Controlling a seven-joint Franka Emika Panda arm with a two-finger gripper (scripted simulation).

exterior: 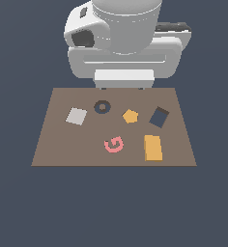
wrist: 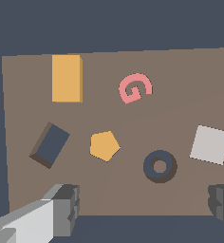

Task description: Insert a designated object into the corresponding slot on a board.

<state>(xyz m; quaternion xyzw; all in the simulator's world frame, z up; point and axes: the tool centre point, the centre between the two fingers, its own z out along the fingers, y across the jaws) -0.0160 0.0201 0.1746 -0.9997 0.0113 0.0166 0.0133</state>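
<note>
The orange rectangular block (exterior: 153, 147) (wrist: 66, 78) lies flat on the brown board (exterior: 58, 144) (wrist: 190, 85), near its front edge toward the exterior view's right. The dark navy tilted slot (exterior: 159, 116) (wrist: 50, 144) sits just behind the block, empty. My gripper (wrist: 144, 204) hangs high above the board's far edge, open, with nothing between its fingers (wrist: 66, 206). In the exterior view only the arm's white body shows, and the fingertips are hidden under it.
Also on the board are an orange pentagon (exterior: 130, 116) (wrist: 104, 145), a pink letter G (exterior: 114, 144) (wrist: 135, 88), a dark ring (exterior: 102, 107) (wrist: 160, 166) and a light grey square (exterior: 76, 116) (wrist: 210, 144). The arm's base (exterior: 125, 43) stands behind the board.
</note>
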